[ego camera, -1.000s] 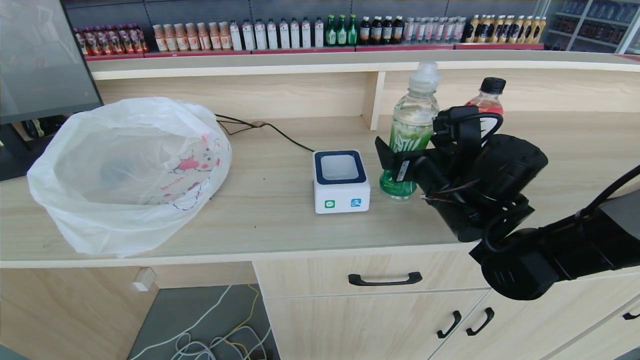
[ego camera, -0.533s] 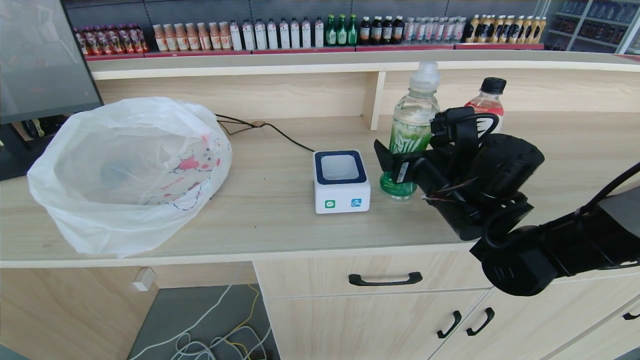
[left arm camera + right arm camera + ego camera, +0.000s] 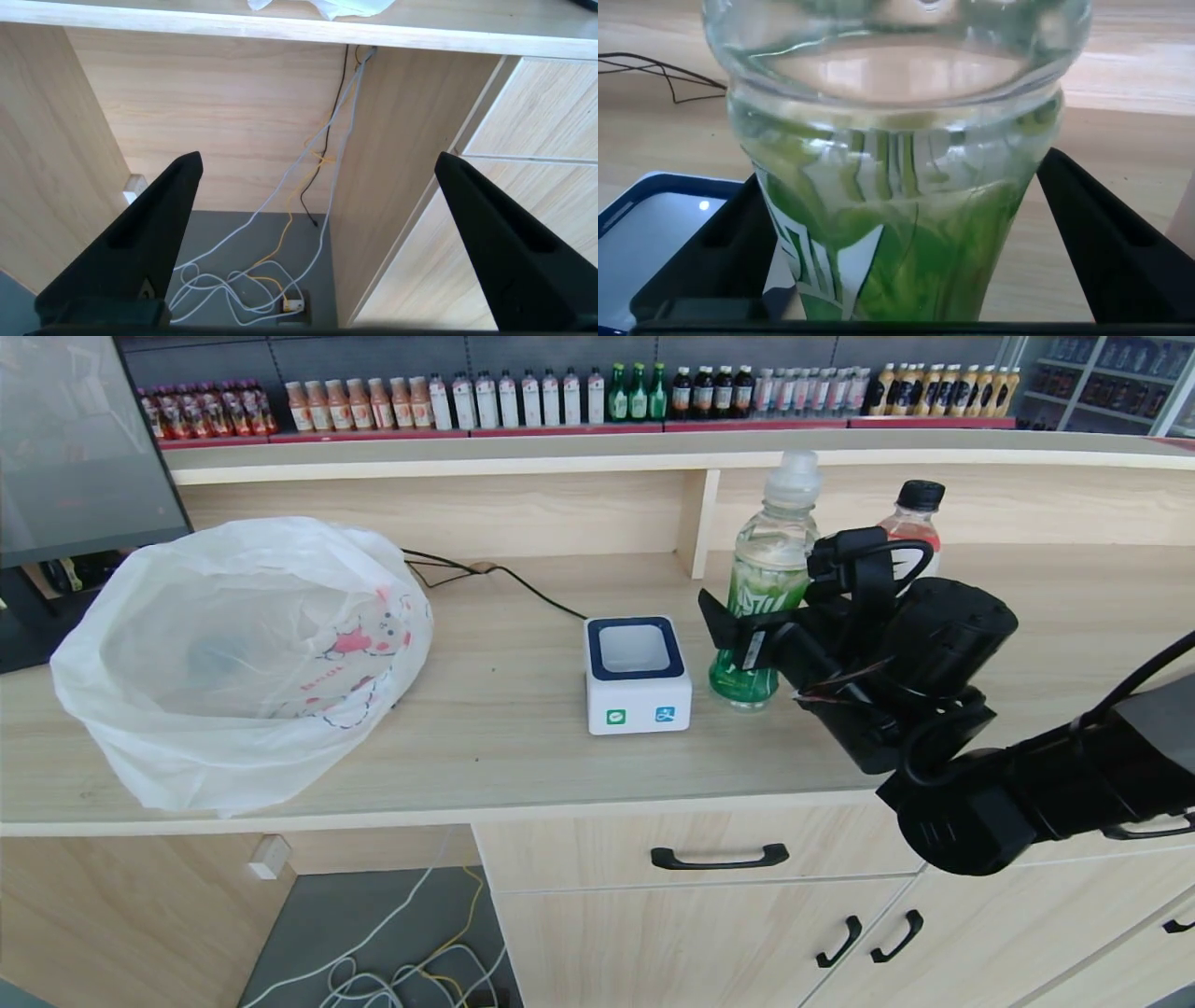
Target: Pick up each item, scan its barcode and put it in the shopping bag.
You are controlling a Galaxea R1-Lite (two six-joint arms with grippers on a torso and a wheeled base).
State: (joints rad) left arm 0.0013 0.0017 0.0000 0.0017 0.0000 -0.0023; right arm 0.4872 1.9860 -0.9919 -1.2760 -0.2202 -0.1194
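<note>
green bottle (image 3: 767, 602) is set upright on the surface (image 3: 504, 737), just beside the scanner (image 3: 638, 674) | its body is straddled by the right end effector (image 3: 910, 252), spread wide | left end effector (image 3: 318, 233) is held wide, well apart, below the surface

Head view bright & even, soft light from above; faint shadows under bag (image 3: 233, 653) & scanner (image 3: 638, 677) on surface (image 3: 504, 719). Pale glints on bottle (image 3: 896, 187) by my right cam. Left cam's dimmer below surface.

bottles (image 3: 767, 602) (image 3: 913, 525): 2 | scanner (image 3: 638, 677): 1 | shopping bag (image 3: 233, 653): 1
</note>
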